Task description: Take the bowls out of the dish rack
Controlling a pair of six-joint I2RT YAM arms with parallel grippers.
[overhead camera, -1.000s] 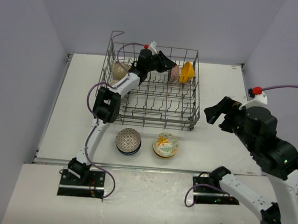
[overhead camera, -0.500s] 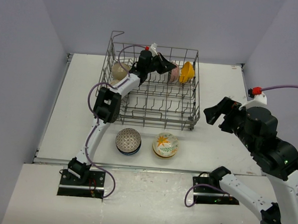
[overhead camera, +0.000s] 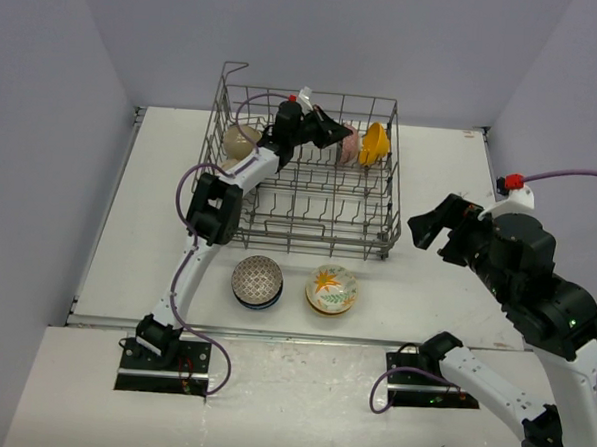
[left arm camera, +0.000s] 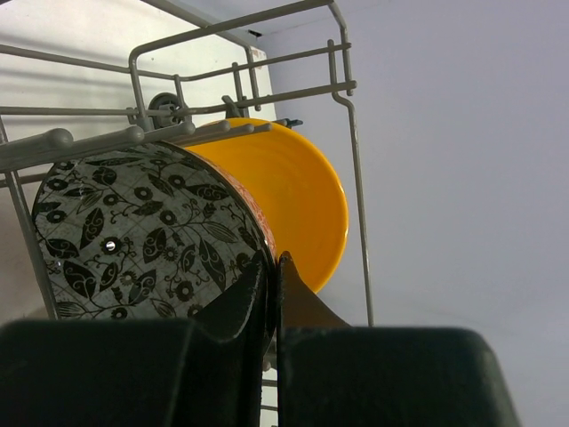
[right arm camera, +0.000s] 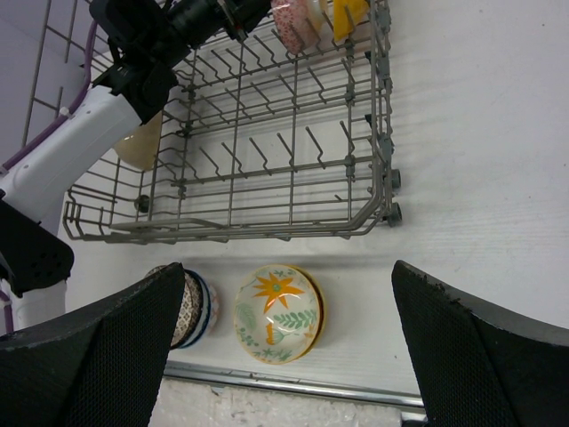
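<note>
My left gripper (overhead camera: 331, 135) reaches into the far end of the grey wire dish rack (overhead camera: 307, 246). In the left wrist view its jaws (left arm camera: 274, 263) are shut on the rim of a bowl with a black leaf pattern inside (left arm camera: 142, 231), pinkish in the top view (overhead camera: 351, 146). A bright orange-yellow bowl (left arm camera: 293, 187) stands right behind it (overhead camera: 375, 143). A plain beige bowl (overhead camera: 240, 140) leans at the rack's far left. My right gripper (overhead camera: 436, 227) is open and empty, in the air to the right of the rack.
Two stacks of bowls stand on the table in front of the rack: a blue-rimmed stack (overhead camera: 256, 280) and one topped by an orange-flower bowl (overhead camera: 332, 289), both below the right gripper's view (right arm camera: 277, 313). The rack's raised handle (overhead camera: 232, 72) is at its far left corner.
The left gripper has stayed nearly in place and closed its jaws on the patterned bowl's rim. The right arm has not moved.
</note>
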